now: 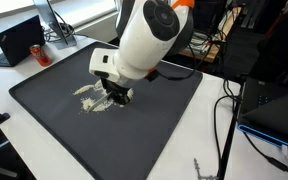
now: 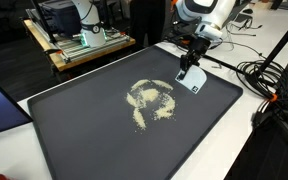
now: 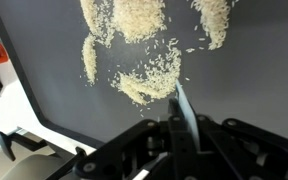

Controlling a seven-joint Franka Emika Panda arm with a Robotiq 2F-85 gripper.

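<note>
Pale grains are scattered in patches on a dark mat (image 1: 134, 140), seen in both exterior views (image 1: 92, 100) (image 2: 152, 100) and in the wrist view (image 3: 149, 78). My gripper (image 1: 116, 95) (image 2: 189, 66) (image 3: 184, 132) is shut on a thin, light blue-white flat card (image 2: 192, 81) (image 3: 183, 108), held on edge. The card's lower edge is at or just above the mat (image 2: 84, 130), at the edge of the grain patch. In the wrist view the card points at the nearest clump of grains, with several more clumps beyond it.
A laptop (image 1: 19, 38) and a red can (image 1: 41, 55) sit on the white table past the mat's corner. Cables (image 1: 224, 115) and another laptop (image 1: 276, 112) lie beside the mat. A cart with equipment (image 2: 79, 35) and more cables (image 2: 269, 85) stand around it.
</note>
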